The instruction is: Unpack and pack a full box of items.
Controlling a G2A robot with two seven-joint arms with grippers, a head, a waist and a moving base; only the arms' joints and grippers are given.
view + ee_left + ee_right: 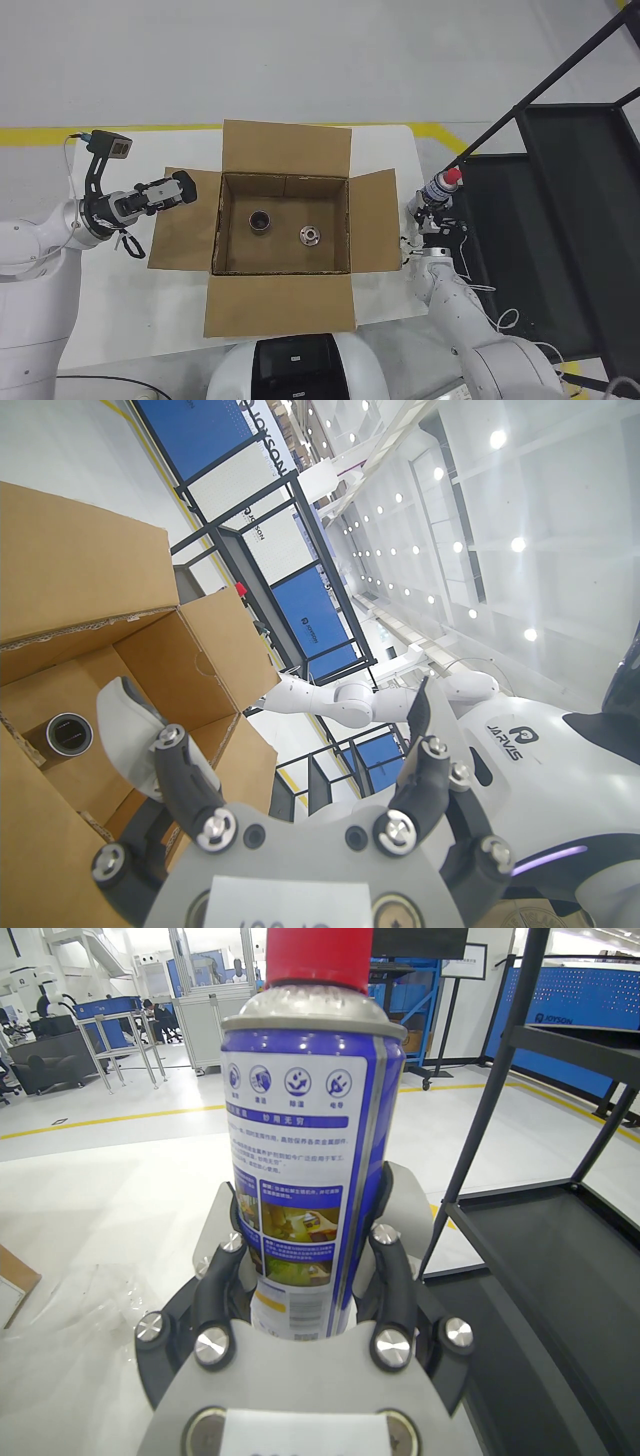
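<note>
The spray can [310, 1138] in my right gripper [312, 1208] carries a white label [295, 1168]. Along the label's top edge stand four round blue signs, and below them are blue heading bars and small print beside little pictures. The blue wall panels [320, 620] each carry a dark logo word.

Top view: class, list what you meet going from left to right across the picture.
left gripper → dark-topped item → silver-topped item → box's right flap → red-capped spray can → black rack
</note>
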